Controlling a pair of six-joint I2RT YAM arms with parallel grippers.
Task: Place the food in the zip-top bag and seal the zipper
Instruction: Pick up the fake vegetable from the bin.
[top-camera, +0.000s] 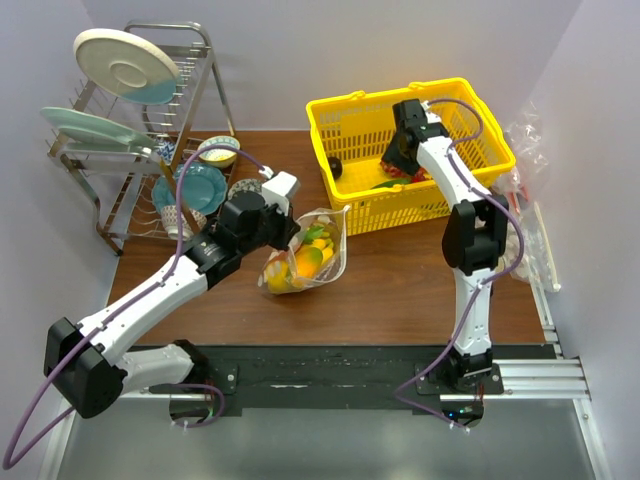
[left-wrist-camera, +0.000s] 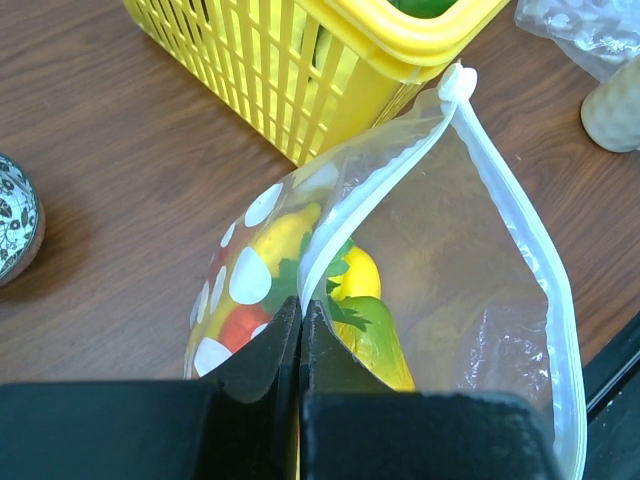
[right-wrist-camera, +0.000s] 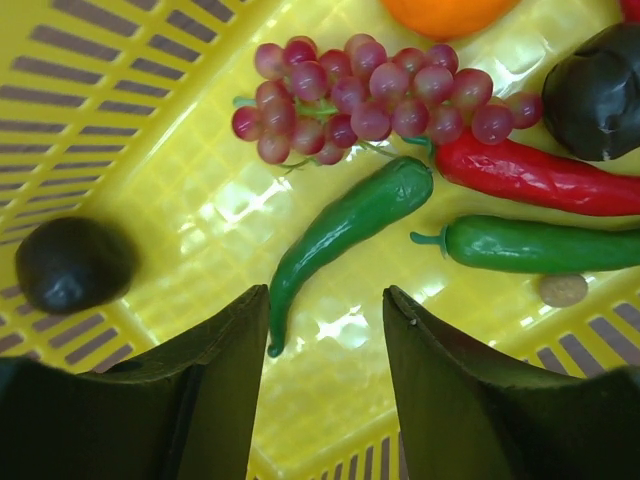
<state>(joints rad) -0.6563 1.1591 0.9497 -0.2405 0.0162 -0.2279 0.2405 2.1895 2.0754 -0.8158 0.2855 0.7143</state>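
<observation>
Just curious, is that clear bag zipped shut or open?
Open: the zipper strips spread wide apart, food showing inside; the left gripper pinches one strip.

We count in the yellow basket: two green peppers, one red pepper, one grape bunch, one orange, two dark fruits. One clear bag with food.

The black left gripper is being held pinched closed; the black right gripper is being held spread apart.
</observation>
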